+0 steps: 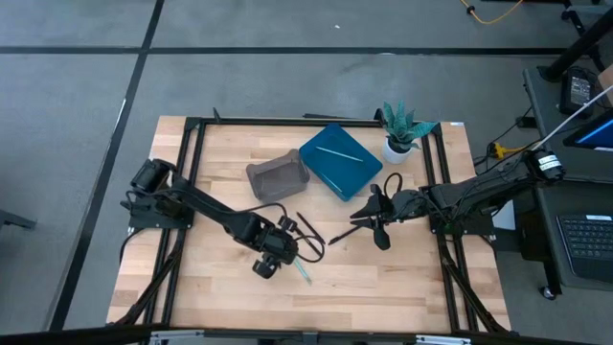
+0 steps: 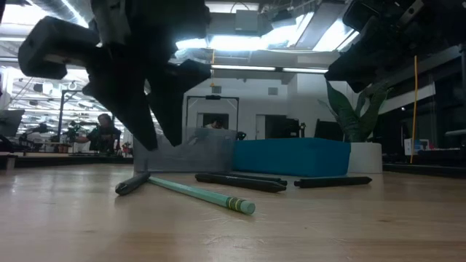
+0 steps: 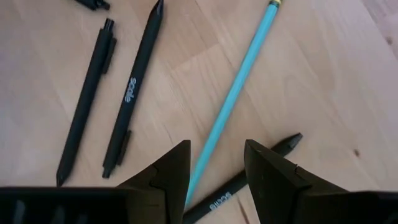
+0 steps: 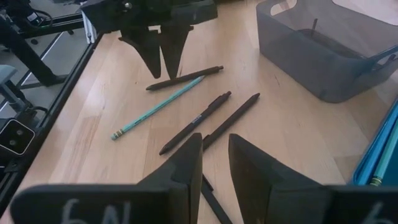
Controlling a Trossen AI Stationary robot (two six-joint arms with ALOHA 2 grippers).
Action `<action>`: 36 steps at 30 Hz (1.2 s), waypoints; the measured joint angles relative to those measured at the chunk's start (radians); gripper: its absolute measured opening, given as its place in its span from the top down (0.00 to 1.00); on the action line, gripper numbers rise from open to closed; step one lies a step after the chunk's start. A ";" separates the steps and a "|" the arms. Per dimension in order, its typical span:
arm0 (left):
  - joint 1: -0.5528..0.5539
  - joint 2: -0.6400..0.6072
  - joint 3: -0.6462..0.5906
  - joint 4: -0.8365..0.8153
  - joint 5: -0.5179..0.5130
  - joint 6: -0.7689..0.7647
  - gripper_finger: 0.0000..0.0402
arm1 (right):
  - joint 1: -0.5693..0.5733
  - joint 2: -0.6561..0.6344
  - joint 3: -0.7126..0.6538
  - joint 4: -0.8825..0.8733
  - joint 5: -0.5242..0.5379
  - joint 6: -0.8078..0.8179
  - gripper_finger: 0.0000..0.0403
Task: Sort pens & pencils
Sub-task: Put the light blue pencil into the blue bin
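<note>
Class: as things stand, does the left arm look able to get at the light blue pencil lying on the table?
Probably yes. The left gripper hangs open right over the light blue pencil, nothing between them, though a black pen crosses under its near end.

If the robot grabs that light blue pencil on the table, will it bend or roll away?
Probably it won't bend: the light blue pencil looks straight and stiff. It is thin and lies flat on the wooden table, so a nudge might roll it. The left gripper hovers open over it, and a pinch across the middle should likely hold it.
</note>
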 joint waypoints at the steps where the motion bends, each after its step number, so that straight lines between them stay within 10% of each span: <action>1: 0.002 0.004 0.000 0.003 0.000 0.005 0.64 | 0.000 0.000 0.000 0.000 0.000 0.000 0.80; 36: 0.055 0.130 0.002 0.016 0.145 0.056 0.64 | 0.000 0.000 0.000 -0.011 0.000 -0.011 0.80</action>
